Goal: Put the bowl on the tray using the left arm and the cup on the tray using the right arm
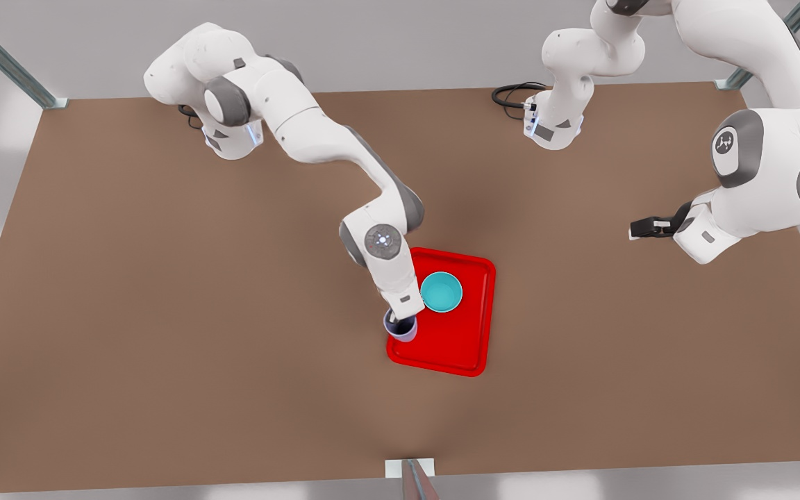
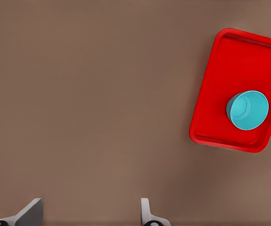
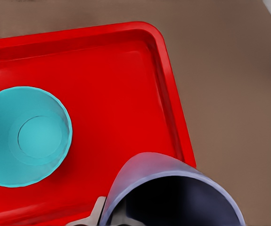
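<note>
One bowl (image 1: pixel 441 292) inside tray (image 1: pixel 473 347), cup (image 1: pixel 401 328) gripped by right pincer (image 1: pixel 400 321) (left pincer (image 1: pixel 639 228) spread wide, aside).

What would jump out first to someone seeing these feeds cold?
The bright red tray near the middle of the brown table, with the teal bowl already sitting in it. Next, the right gripper at the tray's edge on the front view's left, shut on the lavender cup above the rim. The left gripper waits open, far out on the front view's right.
</note>
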You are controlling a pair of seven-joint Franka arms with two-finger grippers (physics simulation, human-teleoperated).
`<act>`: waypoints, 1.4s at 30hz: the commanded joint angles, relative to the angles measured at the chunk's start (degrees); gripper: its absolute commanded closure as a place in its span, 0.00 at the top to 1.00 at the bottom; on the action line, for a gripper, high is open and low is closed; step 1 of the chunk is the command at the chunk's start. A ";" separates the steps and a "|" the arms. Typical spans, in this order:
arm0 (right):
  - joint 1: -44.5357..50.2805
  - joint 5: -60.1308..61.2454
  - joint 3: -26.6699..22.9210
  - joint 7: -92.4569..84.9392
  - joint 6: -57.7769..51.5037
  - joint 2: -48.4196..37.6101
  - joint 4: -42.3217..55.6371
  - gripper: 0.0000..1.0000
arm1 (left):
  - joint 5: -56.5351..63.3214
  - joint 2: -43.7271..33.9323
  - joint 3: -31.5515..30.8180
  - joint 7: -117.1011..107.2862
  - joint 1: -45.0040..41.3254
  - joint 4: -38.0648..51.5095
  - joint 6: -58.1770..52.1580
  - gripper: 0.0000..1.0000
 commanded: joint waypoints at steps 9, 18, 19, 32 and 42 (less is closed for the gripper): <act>2.35 0.42 0.85 16.09 11.73 5.46 0.67 0.21 | -0.10 -0.06 0.02 -0.16 0.00 0.00 -1.32 1.00; 2.26 0.60 0.85 16.09 11.29 4.93 0.15 1.00 | -0.10 -0.06 0.02 -0.16 0.00 0.00 -1.85 1.00; 2.26 0.69 0.85 16.09 11.11 4.76 0.15 1.00 | -0.10 -0.06 0.02 -0.16 0.00 0.00 -1.85 1.00; 2.08 2.09 0.85 15.82 1.89 0.28 0.41 1.00 | -0.10 -0.06 -0.25 0.19 -0.70 0.00 -2.56 1.00; -17.77 -21.46 -1.00 16.79 -49.88 -35.66 -15.76 1.00 | -0.02 -0.41 0.10 0.45 -0.52 2.98 -2.56 1.00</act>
